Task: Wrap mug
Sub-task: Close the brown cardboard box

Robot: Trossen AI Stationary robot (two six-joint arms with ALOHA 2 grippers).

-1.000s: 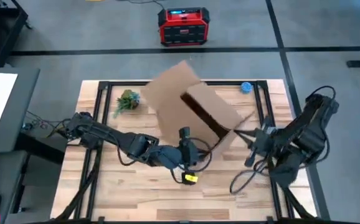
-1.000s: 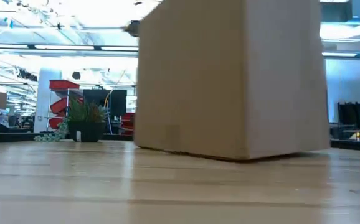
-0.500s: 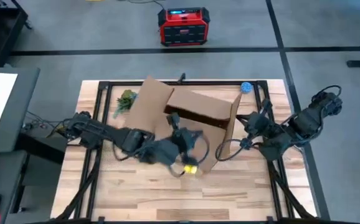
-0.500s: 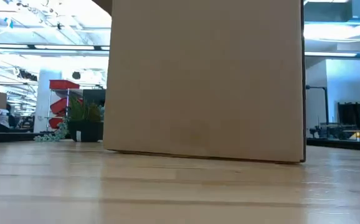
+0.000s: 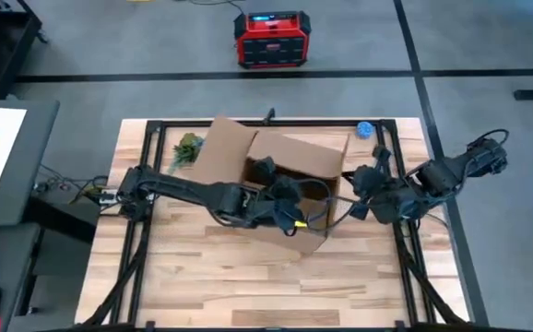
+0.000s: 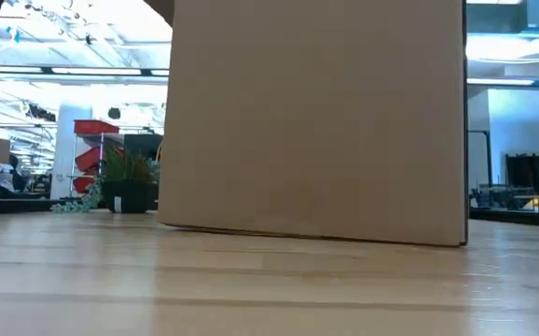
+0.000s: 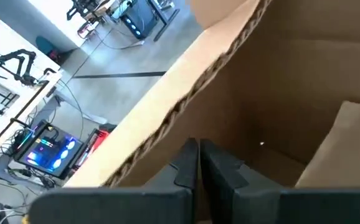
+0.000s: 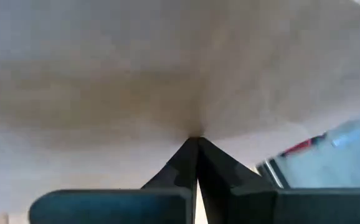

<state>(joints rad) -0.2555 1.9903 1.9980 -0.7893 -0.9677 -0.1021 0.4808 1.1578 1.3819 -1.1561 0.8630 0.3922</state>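
A brown cardboard box (image 5: 296,159) stands on the wooden table (image 5: 202,277), its top open and one flap (image 5: 219,152) spread toward the left. In the low view the box (image 6: 316,121) fills the middle. My left gripper (image 5: 265,170) is shut and reaches inside the box, close to its corrugated edge (image 7: 186,102). My right gripper (image 5: 360,181) is shut at the box's right outer wall. The mug is out of view. My left gripper's shut fingers (image 7: 189,163) point into the box next to its inner wall (image 7: 273,118); I cannot tell whether they touch the cardboard. My right gripper meets the box's right outer wall (image 8: 195,121) with the tips of its shut fingers, coming level from the table's right side. The box rests on the table.
A small potted plant (image 5: 187,148) stands at the far left of the table, and a blue round thing (image 5: 364,129) lies at the far right. A red and black case (image 5: 271,40) sits on the floor beyond the table. Bare wood lies along the near edge.
The box has turned from a skewed pose and now stands square, with its opening up. My left gripper has gone toward the far edge and into the box. My right gripper has moved toward the left and far edges, staying at the box's right side.
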